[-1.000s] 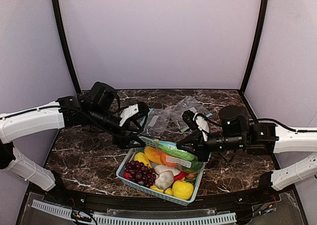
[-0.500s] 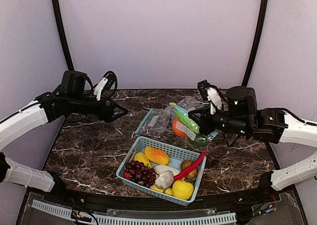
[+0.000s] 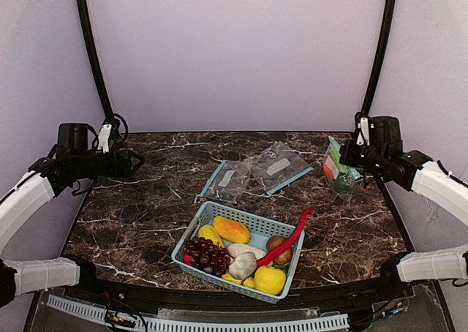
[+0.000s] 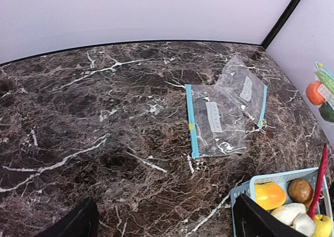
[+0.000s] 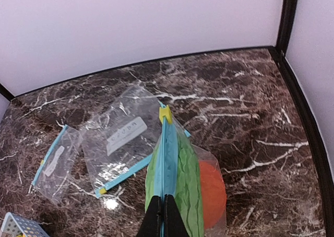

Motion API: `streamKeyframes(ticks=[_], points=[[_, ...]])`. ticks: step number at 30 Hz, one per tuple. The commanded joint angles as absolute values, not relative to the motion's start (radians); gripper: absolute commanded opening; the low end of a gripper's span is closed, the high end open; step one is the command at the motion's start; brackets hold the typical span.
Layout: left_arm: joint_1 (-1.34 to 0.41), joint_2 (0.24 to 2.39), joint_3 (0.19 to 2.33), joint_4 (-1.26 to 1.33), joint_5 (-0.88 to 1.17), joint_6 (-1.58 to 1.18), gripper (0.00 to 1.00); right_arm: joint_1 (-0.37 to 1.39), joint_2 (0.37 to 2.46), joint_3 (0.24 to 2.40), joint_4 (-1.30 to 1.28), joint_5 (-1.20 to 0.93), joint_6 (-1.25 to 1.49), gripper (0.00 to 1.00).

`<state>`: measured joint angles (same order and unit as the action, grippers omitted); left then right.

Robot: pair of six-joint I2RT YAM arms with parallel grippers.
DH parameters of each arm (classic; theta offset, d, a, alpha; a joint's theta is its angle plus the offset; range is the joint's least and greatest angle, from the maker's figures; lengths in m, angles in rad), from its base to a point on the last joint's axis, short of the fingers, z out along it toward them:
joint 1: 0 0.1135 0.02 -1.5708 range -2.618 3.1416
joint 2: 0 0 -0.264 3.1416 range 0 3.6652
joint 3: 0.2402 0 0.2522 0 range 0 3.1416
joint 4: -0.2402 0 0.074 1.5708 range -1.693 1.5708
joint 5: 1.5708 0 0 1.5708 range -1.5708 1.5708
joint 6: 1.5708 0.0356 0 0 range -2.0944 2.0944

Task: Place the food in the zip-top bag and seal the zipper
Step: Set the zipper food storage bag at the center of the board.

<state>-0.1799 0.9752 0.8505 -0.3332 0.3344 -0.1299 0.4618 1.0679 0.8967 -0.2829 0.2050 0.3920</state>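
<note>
With the right gripper (image 5: 163,204) pinched on the narrow light blue zipper strip (image 5: 168,158), holds the small clear crinkly plastic zip-top bag (image 3: 338,172) near the right edge of the dark marble table (image 3: 139,222). Shows inside a round orange (image 5: 211,192), a bumpy light green gourd (image 5: 183,187), a dark green avocado (image 4: 327,112). Has the left gripper (image 4: 164,225) spread wide, empty, at the left edge. Seems past sealing; calls next for setting the bag down at the right of the table and letting go.
</note>
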Motion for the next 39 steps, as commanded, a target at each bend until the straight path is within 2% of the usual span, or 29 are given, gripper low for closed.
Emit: streamKeyframes(ticks=[1, 5, 8, 14, 18, 21, 28, 33, 37, 39], points=[[-0.167, 0.927, 0.789, -0.305, 0.251, -0.1, 0.9, 0.298, 1.034, 0.779, -0.194, -0.027, 0.454, 0.0], [-0.167, 0.909, 0.792, -0.326, 0.207, -0.075, 0.9, 0.225, 1.039, 0.659, -0.039, -0.237, 0.482, 0.0], [-0.167, 0.888, 0.784, -0.334, 0.172, -0.076, 0.9, 0.214, 1.058, 0.593, 0.061, -0.307, 0.495, 0.0], [-0.167, 0.861, 0.753, -0.305, 0.183, -0.098, 0.9, 0.193, 1.132, 0.53, 0.159, -0.366, 0.494, 0.0], [-0.167, 0.866, 0.762, -0.322, 0.164, -0.086, 0.9, 0.188, 1.175, 0.539, 0.097, -0.277, 0.481, 0.0], [-0.168, 0.865, 0.764, -0.332, 0.148, -0.081, 0.9, 0.188, 1.174, 0.541, 0.056, -0.216, 0.46, 0.18], [-0.168, 0.868, 0.765, -0.34, 0.136, -0.078, 0.9, 0.189, 1.154, 0.57, -0.067, -0.093, 0.423, 0.42], [-0.168, 0.872, 0.763, -0.341, 0.13, -0.082, 0.9, 0.188, 1.1, 0.584, -0.128, -0.037, 0.395, 0.74], [-0.168, 0.912, 0.782, -0.381, 0.071, -0.094, 0.92, 0.187, 1.073, 0.621, -0.213, 0.074, 0.395, 0.95], [-0.166, 0.939, 0.799, -0.405, 0.041, -0.1, 0.93, 0.187, 1.075, 0.645, -0.251, 0.112, 0.387, 0.98]])
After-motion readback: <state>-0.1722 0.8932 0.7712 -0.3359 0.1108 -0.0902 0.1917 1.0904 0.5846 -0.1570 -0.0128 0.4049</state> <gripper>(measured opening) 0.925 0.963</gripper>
